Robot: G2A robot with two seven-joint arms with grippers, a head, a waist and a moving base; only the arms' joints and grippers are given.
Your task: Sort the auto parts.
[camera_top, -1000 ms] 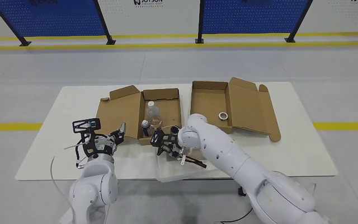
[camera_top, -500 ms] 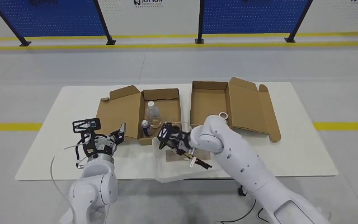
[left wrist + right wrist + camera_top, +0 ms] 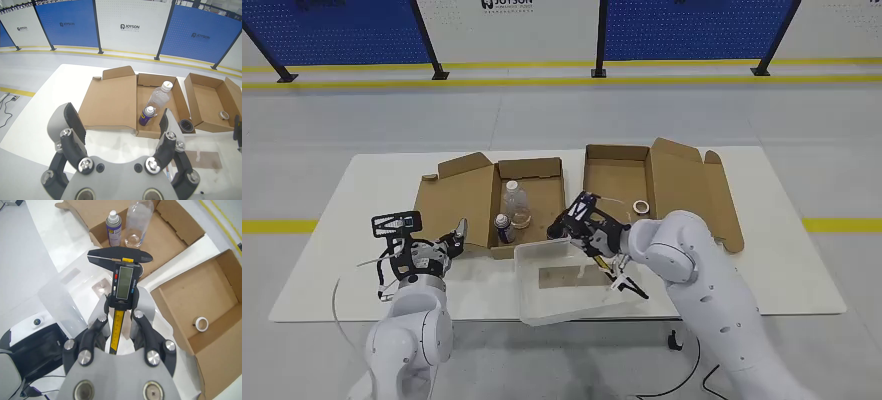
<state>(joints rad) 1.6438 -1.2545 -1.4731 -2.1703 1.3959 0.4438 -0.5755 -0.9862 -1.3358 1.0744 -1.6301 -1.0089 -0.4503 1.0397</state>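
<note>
At the bin [image 3: 532, 262], right end effector [image 3: 121, 303] pinches caliper [image 3: 118, 256], wrist view showing display [image 3: 123, 284]; left end effector [image 3: 119, 111] spread.

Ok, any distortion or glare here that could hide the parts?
Left wrist view: strong fisheye, the fence posts lean beyond the left hand. Right wrist view: the caliper display is glare-free; the clear tray shows soft reflections. Top view: even light, no harsh shadows.

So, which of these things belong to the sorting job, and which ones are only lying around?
Job:
- caliper, gripped in the right hand
- spray can and bottle in the left box
- ring in the right box
- clear tray
- probably the black disc at the left box's corner

Lying about:
- floor cable
- fence panels
</note>
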